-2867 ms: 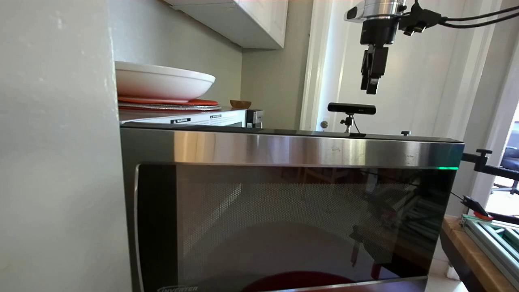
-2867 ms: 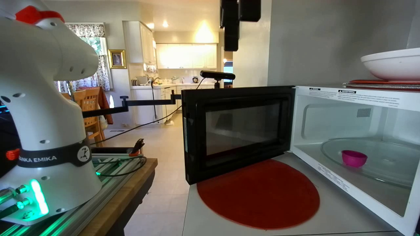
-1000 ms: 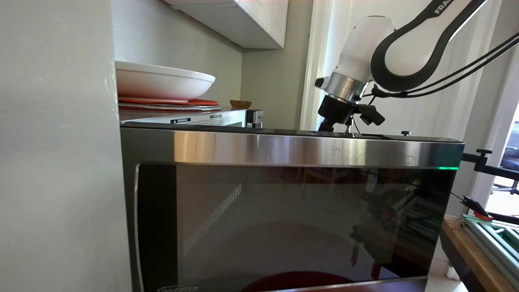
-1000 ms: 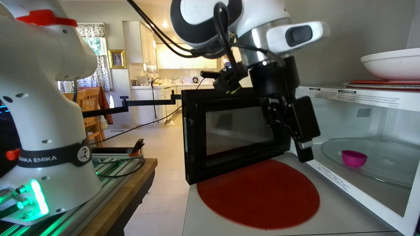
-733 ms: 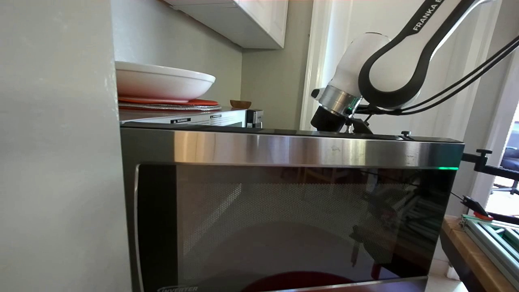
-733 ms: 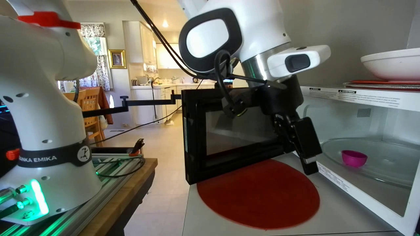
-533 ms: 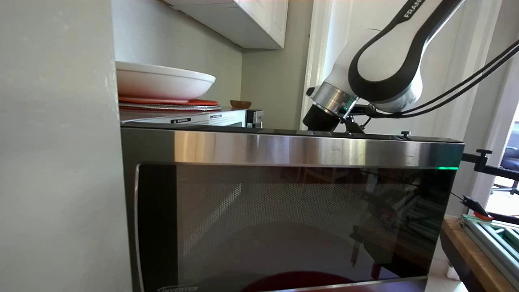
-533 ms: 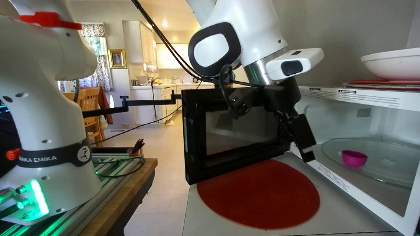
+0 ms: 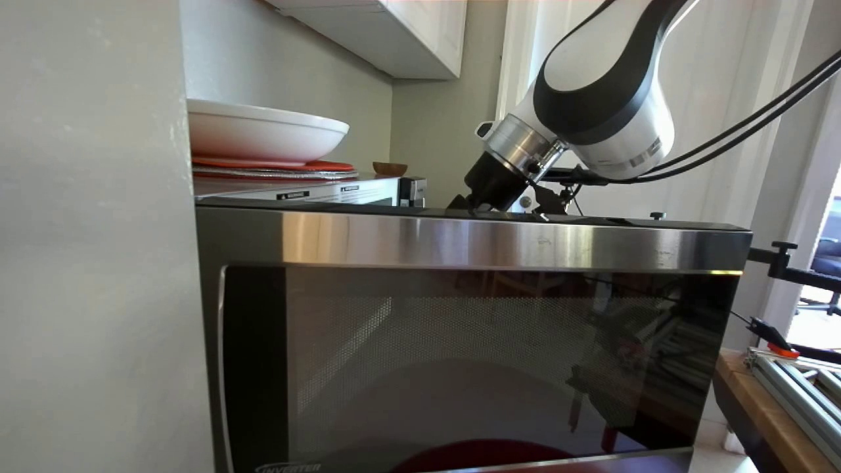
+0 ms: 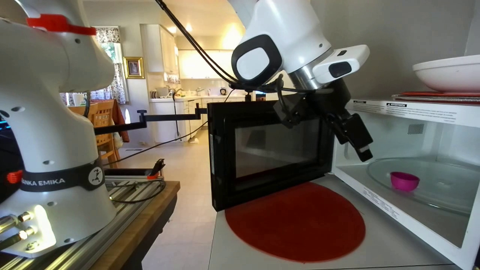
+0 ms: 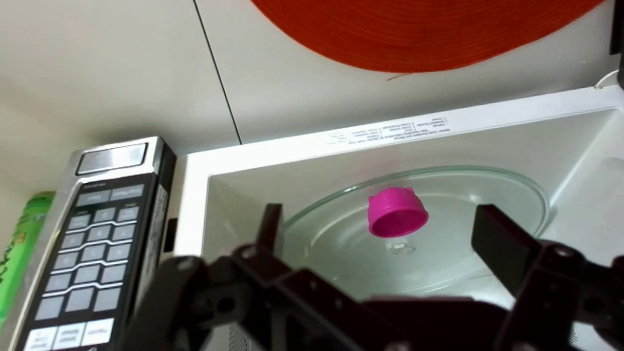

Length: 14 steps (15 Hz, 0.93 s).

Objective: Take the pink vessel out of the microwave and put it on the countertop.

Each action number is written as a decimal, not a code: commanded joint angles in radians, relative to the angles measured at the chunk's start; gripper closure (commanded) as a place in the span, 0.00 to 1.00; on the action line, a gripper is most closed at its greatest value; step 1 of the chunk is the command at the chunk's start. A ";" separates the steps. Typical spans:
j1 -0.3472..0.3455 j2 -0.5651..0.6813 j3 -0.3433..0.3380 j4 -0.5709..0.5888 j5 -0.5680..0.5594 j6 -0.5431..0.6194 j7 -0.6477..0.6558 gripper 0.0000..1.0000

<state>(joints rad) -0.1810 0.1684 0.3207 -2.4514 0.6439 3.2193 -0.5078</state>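
The pink vessel is a small cup standing on the glass turntable inside the microwave. It also shows in the wrist view, between my fingers but beyond them. The microwave door stands wide open; in that exterior view it hides the vessel and most of my gripper. My gripper is tilted at the microwave's opening, higher than the vessel and apart from it. In the wrist view the fingers are spread with nothing between them. The grey-white countertop lies in front of the microwave.
A round red mat lies on the countertop under the open door. A large white bowl sits on red mats atop the microwave. The microwave's keypad panel flanks the opening. A camera on a stand is behind the door.
The arm came down from high above to the microwave's front. In the last half second the gripper rose slightly and moved toward the opening. The base light turned from green to yellowish-white. The vessel stayed put.
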 commanded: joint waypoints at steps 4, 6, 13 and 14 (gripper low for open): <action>-0.009 -0.004 0.014 0.003 0.002 -0.011 -0.007 0.00; -0.020 0.014 0.025 0.015 0.005 -0.010 -0.016 0.00; -0.040 0.063 -0.025 0.033 -0.018 -0.049 -0.020 0.00; -0.073 0.077 0.013 0.051 0.002 -0.040 -0.040 0.00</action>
<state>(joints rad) -0.2071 0.2129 0.2941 -2.4464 0.6365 3.1970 -0.5103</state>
